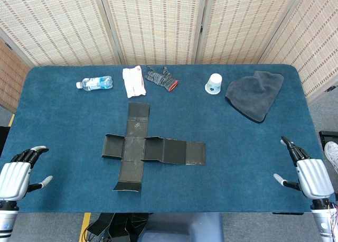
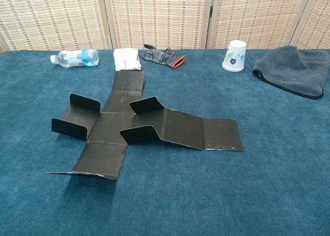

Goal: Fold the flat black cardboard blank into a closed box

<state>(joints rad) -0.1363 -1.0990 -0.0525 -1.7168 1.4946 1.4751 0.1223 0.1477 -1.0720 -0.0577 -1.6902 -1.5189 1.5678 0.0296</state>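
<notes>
At frame corners, left hand [image 1: 18,177] and right hand [image 1: 308,171] spread empty, wrists cropped.

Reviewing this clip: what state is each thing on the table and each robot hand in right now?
black cardboard blank: unfolded, small flaps raised
water bottle: on its side
paper cup: upside down
gray cloth: crumpled
glove: lying flat
white packet: lying flat
left robot hand: open, holding nothing
right robot hand: open, holding nothing

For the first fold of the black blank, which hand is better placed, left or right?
Probably the left hand. The cardboard blank lies left of the table's middle, so its left panel with the raised flaps is nearer that hand. The right hand waits open at the far right edge, further from the blank's left panel.
</notes>
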